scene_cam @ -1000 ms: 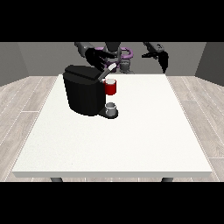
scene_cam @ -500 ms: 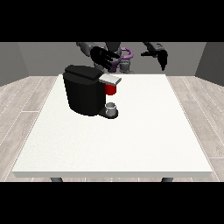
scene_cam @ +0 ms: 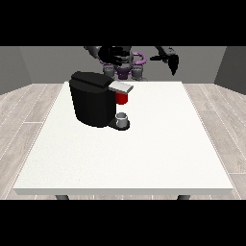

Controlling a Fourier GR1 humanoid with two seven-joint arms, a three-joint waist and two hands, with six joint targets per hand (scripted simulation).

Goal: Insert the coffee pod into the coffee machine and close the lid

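Coffee machine, lid down, below hand at view's left; finger state unclear.

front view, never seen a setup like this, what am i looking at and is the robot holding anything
The camera stands across a white table and faces a humanoid robot, small at the top. Its two black hands are raised above the table's far edge: one at the view's left, one at the view's right. Neither holds anything that I can see. On the table stands a black coffee machine with a grey lid lying flat over a red part. A small grey cup sits on its base.
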